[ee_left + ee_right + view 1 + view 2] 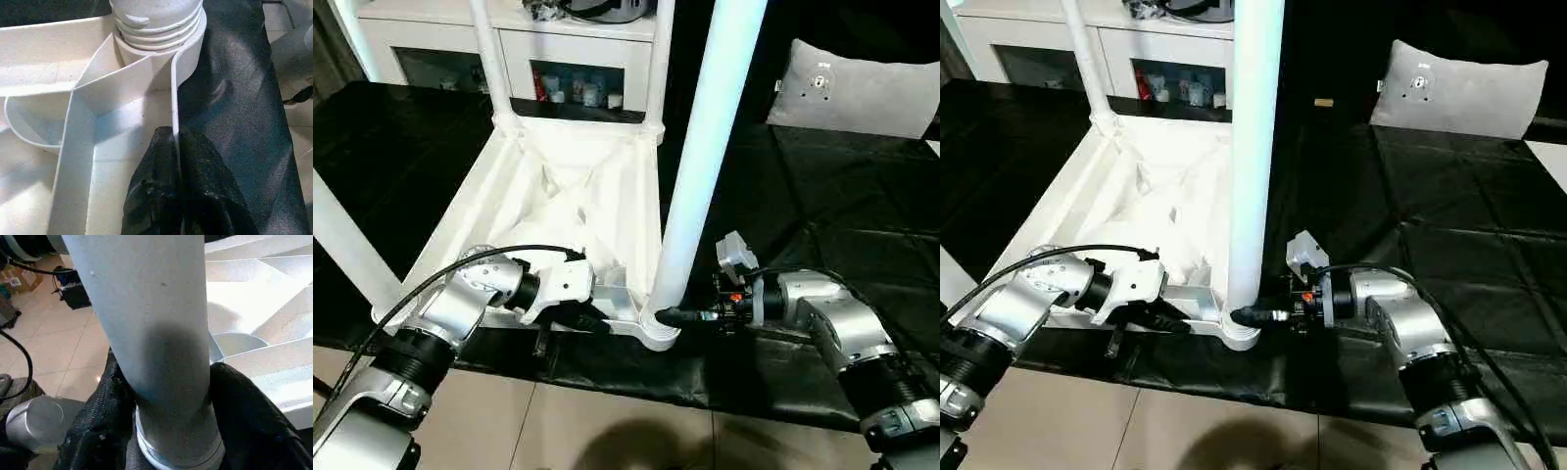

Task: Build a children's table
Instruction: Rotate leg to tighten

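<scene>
Right hand (1252,315) clasping upright leg (1255,147), left hand (178,191) pinching tabletop (1151,196) rib

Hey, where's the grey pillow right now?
In the head views the grey pillow lies on the black cover at the far right, beyond the right arm and to the right of the nearest upright table leg.

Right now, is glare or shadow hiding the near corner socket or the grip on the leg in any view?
Left eye view: glare washes out the tabletop ribs; the near corner socket stays readable. Left wrist view: leg threads clear above the socket. Right wrist view: a dark shadow falls across the leg just above the right gripper.
</scene>
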### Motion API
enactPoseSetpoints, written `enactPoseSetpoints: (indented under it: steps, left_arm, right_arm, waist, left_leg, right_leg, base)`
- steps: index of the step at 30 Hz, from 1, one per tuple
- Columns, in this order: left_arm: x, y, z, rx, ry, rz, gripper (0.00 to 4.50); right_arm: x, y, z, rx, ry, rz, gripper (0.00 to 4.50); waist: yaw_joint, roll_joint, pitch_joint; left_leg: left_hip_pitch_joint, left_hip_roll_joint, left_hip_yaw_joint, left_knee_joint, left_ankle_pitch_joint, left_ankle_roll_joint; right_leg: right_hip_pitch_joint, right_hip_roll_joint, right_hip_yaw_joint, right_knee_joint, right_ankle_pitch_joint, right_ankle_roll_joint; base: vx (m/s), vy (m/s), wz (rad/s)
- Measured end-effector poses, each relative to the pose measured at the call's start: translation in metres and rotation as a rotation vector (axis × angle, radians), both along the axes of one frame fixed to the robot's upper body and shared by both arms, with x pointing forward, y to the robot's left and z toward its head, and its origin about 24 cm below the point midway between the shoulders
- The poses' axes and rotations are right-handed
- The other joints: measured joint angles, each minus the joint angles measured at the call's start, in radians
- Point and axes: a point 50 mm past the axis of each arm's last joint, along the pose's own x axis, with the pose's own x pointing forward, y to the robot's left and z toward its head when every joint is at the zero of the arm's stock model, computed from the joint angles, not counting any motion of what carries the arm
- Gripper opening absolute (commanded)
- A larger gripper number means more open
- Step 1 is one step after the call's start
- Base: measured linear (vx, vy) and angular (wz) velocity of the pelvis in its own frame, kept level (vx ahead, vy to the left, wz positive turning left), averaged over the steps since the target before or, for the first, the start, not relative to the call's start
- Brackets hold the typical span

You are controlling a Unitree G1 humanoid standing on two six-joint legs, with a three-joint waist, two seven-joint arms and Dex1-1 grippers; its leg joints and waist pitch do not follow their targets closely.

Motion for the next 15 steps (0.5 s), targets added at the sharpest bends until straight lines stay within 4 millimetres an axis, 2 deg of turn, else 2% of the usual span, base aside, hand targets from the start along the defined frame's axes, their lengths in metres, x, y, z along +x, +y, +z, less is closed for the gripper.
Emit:
enactPoseSetpoints:
  steps: [4,7,10,12,13,14,15]
  left_arm:
    - [0.001,-0.002,-0.002,-0.005,0.024,0.018,0.00]
    - [0.003,-0.002,-0.006,-0.016,0.068,0.099,0.00]
    - [0.014,-0.003,-0.010,-0.010,0.074,0.286,0.00]
    - [0.020,-0.018,-0.015,-0.041,0.067,0.424,0.00]
    - [0.023,-0.024,-0.016,-0.054,0.059,0.469,0.00]
    - [0.024,-0.029,-0.017,-0.065,0.054,0.501,0.00]
    - [0.024,-0.034,-0.018,-0.075,0.050,0.526,0.00]
  right_arm:
    - [-0.004,0.003,-0.004,0.015,0.006,-0.016,2.02]
    - [-0.003,0.011,-0.007,0.010,0.000,-0.103,1.98]
    - [0.008,0.027,-0.011,-0.002,-0.013,-0.340,1.96]
    - [0.021,0.034,-0.010,-0.031,-0.008,-0.542,1.95]
    - [0.026,0.037,-0.010,-0.043,-0.007,-0.618,1.95]
    - [0.029,0.040,-0.009,-0.057,-0.012,-0.672,1.95]
    - [0.032,0.041,-0.009,-0.066,-0.015,-0.716,1.95]
  waist:
    - [0.003,0.004,-0.001]
    - [0.000,0.017,-0.005]
    - [-0.028,0.031,-0.005]
    - [-0.050,0.033,-0.005]
    - [-0.059,0.035,-0.004]
    - [-0.070,0.039,-0.003]
    - [-0.080,0.048,-0.002]
  left_leg:
    - [0.001,0.000,0.000,0.000,0.000,0.000]
    - [0.004,0.000,0.000,0.000,0.000,0.000]
    - [0.017,-0.006,0.001,0.000,0.001,-0.001]
    - [0.017,-0.010,-0.006,0.002,0.001,-0.001]
    - [0.016,-0.010,-0.010,0.002,0.001,-0.001]
    - [0.014,-0.010,-0.015,0.004,0.000,-0.001]
    - [0.011,-0.008,-0.025,0.004,0.000,-0.001]
  right_leg:
    - [0.001,0.000,0.000,0.000,0.000,0.000]
    - [0.003,0.000,0.000,0.000,0.000,0.000]
    - [0.010,-0.001,0.001,0.000,-0.003,0.006]
    - [0.010,-0.002,-0.006,-0.007,-0.003,0.007]
    - [0.011,-0.003,-0.013,-0.013,-0.003,0.007]
    - [0.014,-0.005,-0.028,-0.023,-0.003,0.007]
    - [0.021,-0.005,-0.044,-0.040,-0.003,0.007]
  base:
    - [0.000,0.000,0.00]
    - [0.000,0.000,0.00]
    - [-0.035,0.005,-0.05]
    - [-0.070,0.011,-0.13]
    - [-0.071,0.014,-0.14]
    - [-0.066,0.032,-0.16]
    - [-0.051,0.062,-0.12]
